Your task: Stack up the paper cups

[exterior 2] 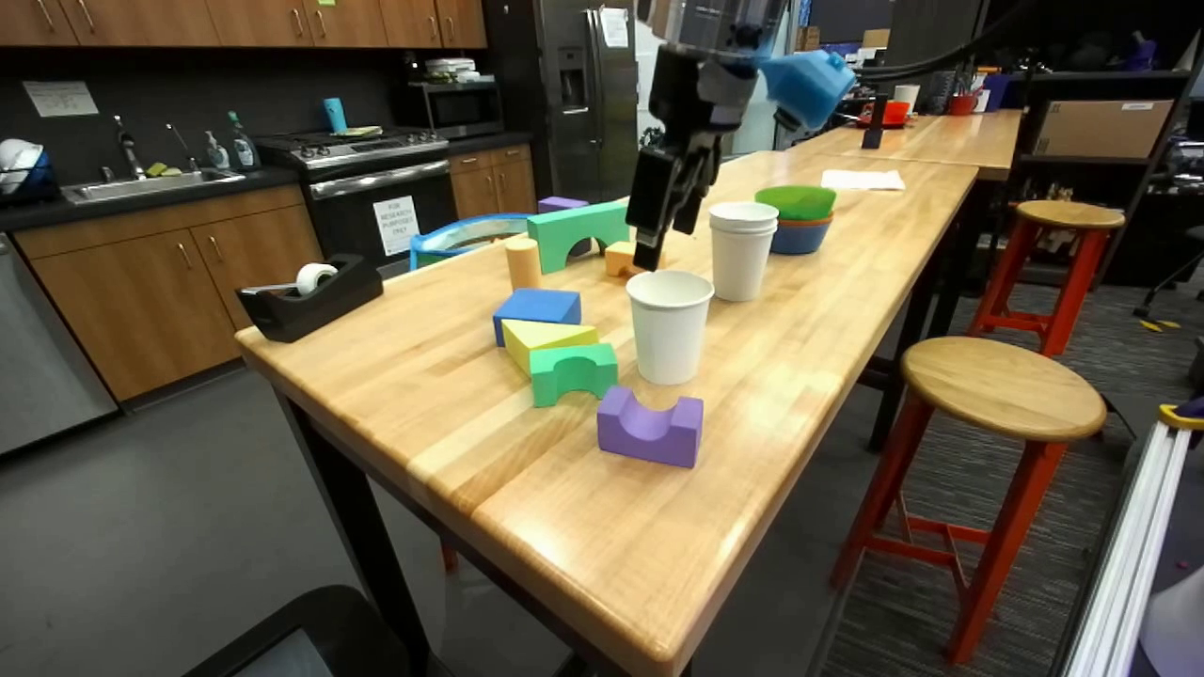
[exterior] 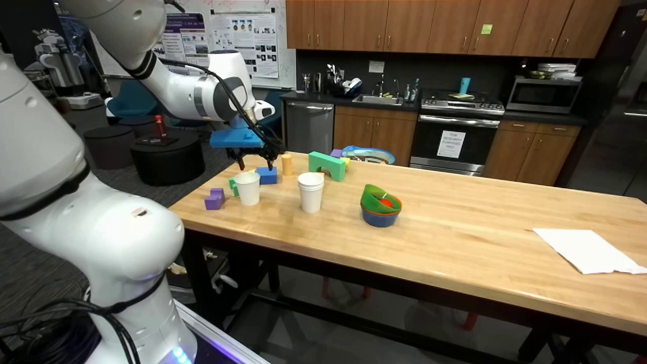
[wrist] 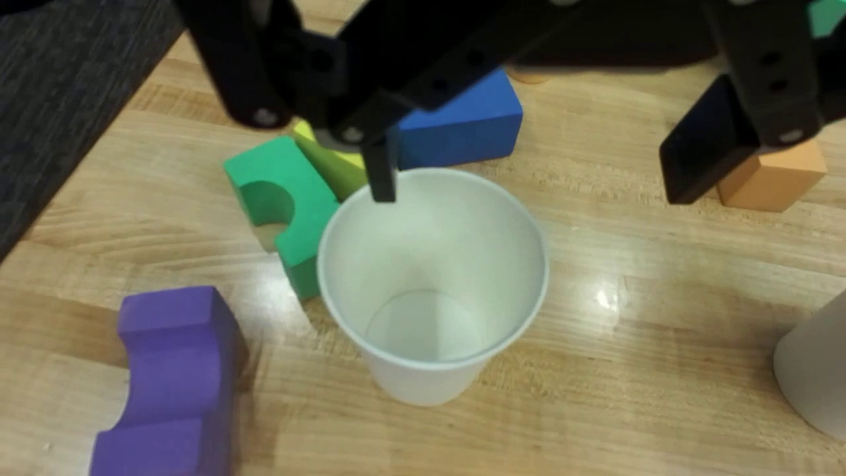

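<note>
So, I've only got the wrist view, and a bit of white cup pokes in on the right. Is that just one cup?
Observer: No, an exterior view shows more than one rim there, so it's a stack of paper cups.
Operator: Cool! And what's past that stack, going away from the lone cup in my picture?
Observer: Some bowls, with a green bowl on top. They show in both exterior views.

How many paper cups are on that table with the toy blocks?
At least 3: a single cup stands beside the small green block, and a nested stack, between it and the bowls, shows at least two rims; more may be hidden inside.
</note>
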### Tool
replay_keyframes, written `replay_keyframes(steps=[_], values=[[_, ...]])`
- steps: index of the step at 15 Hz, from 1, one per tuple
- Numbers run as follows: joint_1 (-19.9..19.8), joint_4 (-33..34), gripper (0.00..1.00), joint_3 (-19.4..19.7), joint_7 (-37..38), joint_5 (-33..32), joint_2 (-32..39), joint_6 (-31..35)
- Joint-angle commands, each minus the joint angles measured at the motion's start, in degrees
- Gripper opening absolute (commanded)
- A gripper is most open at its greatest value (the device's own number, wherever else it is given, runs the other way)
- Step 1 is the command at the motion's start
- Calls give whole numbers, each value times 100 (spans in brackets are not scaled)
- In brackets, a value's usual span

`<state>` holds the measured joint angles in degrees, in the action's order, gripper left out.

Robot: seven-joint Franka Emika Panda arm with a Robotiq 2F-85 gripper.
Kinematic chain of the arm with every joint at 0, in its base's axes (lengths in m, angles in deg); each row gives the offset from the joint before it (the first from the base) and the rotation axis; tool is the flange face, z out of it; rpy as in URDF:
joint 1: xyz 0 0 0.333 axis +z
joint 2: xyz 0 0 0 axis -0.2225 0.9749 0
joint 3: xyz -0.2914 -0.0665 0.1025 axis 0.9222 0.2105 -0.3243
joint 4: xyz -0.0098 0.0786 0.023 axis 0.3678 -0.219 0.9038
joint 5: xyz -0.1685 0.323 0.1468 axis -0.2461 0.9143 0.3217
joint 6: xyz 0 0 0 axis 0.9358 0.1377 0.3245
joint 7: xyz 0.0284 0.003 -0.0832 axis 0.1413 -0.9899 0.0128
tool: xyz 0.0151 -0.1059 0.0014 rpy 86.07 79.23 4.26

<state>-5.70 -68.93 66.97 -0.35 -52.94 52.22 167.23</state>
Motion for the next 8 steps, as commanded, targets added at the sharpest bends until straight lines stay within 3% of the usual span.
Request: replay_keyframes(steps=[1, 8], values=[[70, -140, 100, 125, -111, 31, -223, -264], [19, -123, 100, 247, -231, 20, 111, -246]])
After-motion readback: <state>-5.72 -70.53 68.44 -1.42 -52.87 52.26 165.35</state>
